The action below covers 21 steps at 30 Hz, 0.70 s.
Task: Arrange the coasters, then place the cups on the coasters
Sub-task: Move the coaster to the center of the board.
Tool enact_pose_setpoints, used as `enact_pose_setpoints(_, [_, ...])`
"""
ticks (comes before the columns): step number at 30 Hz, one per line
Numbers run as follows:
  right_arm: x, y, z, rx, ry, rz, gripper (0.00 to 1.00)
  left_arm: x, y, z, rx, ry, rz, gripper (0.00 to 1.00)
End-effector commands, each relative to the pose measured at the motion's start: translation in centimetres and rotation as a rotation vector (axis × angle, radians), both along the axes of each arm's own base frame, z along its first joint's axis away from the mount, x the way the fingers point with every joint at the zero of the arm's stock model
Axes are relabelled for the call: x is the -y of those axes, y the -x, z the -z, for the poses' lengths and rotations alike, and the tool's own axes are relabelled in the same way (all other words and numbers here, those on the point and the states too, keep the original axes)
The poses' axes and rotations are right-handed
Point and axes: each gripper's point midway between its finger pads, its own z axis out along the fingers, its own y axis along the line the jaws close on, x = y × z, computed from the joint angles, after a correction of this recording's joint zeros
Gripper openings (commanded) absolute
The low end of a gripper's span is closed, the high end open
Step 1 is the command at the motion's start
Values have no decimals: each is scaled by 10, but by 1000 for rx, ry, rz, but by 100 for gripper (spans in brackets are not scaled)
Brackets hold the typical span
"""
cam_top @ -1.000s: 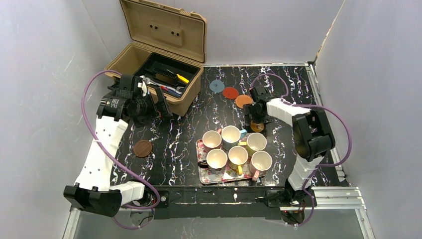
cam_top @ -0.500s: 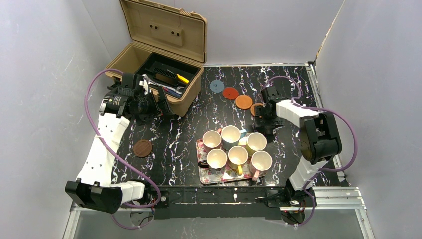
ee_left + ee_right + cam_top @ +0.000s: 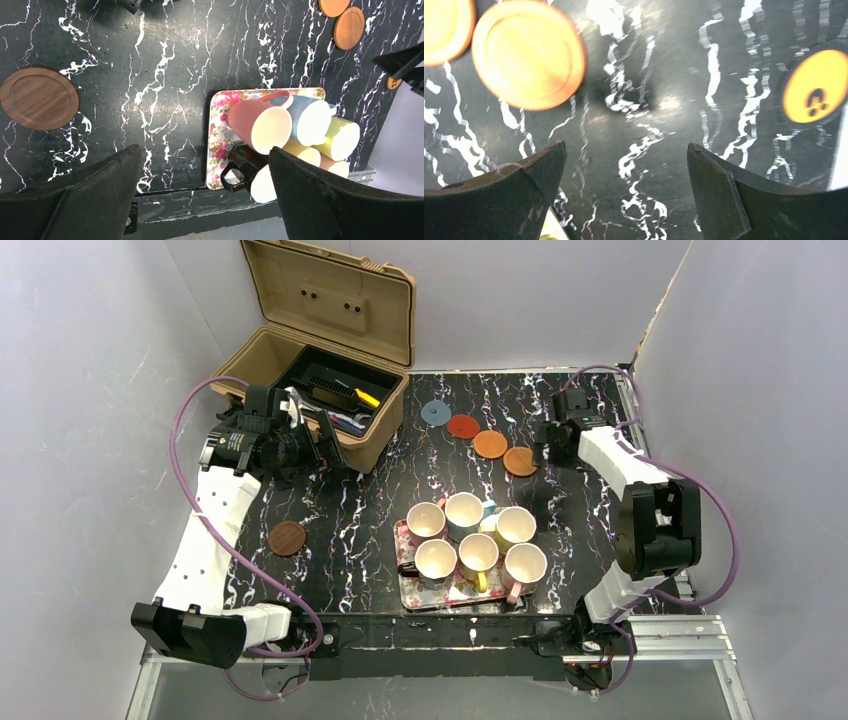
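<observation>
Four coasters lie in a diagonal row at the back: blue-grey (image 3: 435, 413), red (image 3: 462, 426), orange (image 3: 489, 444) and yellow-orange (image 3: 520, 461). A dark brown coaster (image 3: 287, 538) (image 3: 39, 98) lies alone at the left. Several cups (image 3: 465, 510) stand packed on the floral tray (image 3: 405, 590); the pink cup (image 3: 260, 125) shows nearest in the left wrist view. My right gripper (image 3: 548, 445) (image 3: 626, 147) hangs open and empty just right of the yellow-orange coaster (image 3: 529, 55). High beside the toolbox, my left gripper (image 3: 325, 450) (image 3: 204, 155) is open and empty.
An open tan toolbox (image 3: 310, 390) with tools stands at the back left. A small orange round sticker (image 3: 816, 85) sits on the table right of the right gripper. Grey walls close in both sides.
The right gripper carried the yellow-orange coaster from beside the cups to the end of the row, let it go and drew back to the right. The left arm barely moved.
</observation>
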Motion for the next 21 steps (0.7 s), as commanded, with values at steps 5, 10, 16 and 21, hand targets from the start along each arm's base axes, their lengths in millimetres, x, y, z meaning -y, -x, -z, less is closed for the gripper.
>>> enact_pose_setpoints(5, [81, -22, -24, 68, 130, 285, 99, 3, 7, -8, 18, 27, 23, 96])
enact_pose_setpoints(10, [109, -35, -17, 66, 171, 376, 99, 3, 10, -8, 14, 29, 26, 96])
enact_pose_setpoints(16, [130, -50, -4, 57, 136, 416, 99, 1, 15, -10, 14, 23, 23, 96])
enact_pose_setpoints(21, [142, -65, 1, 56, 107, 431, 99, -1, 20, -9, 13, 18, 12, 96])
